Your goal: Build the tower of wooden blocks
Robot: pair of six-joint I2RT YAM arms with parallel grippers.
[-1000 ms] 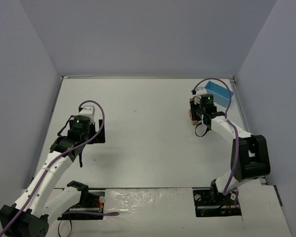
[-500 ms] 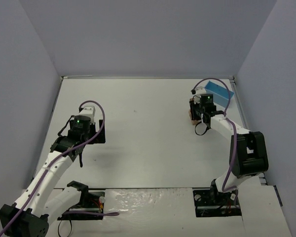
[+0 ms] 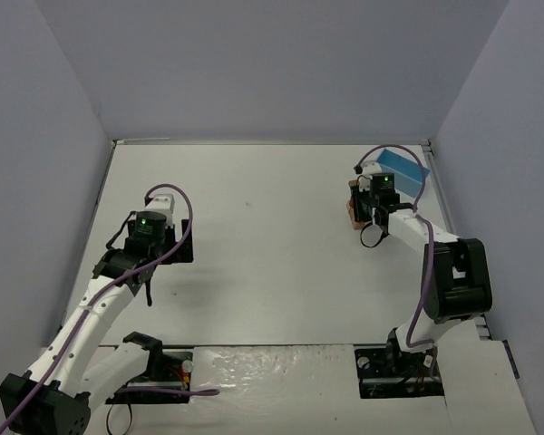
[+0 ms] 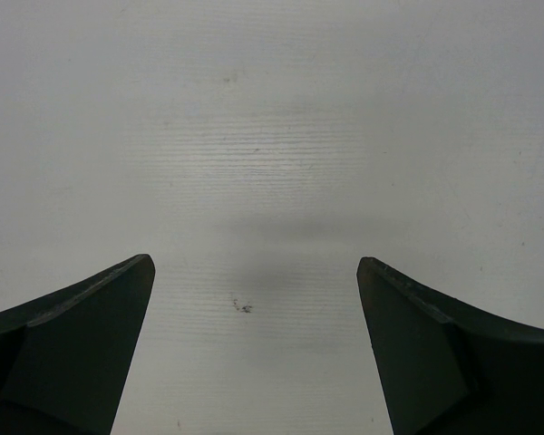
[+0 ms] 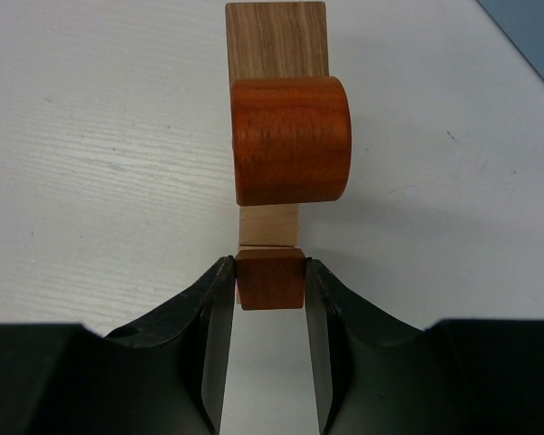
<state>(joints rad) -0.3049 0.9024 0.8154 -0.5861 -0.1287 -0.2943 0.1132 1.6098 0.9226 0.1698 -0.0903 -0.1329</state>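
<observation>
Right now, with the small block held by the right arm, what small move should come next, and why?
Probably open the right jaws slowly to release. They pinch the small block, which already meets the pale block, in line with the red cylinder. Whether it rests fully, I cannot tell.

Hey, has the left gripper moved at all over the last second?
No. The left gripper sits open at the same spot in the top view, no nearer to or farther from the table's left edge.
</observation>
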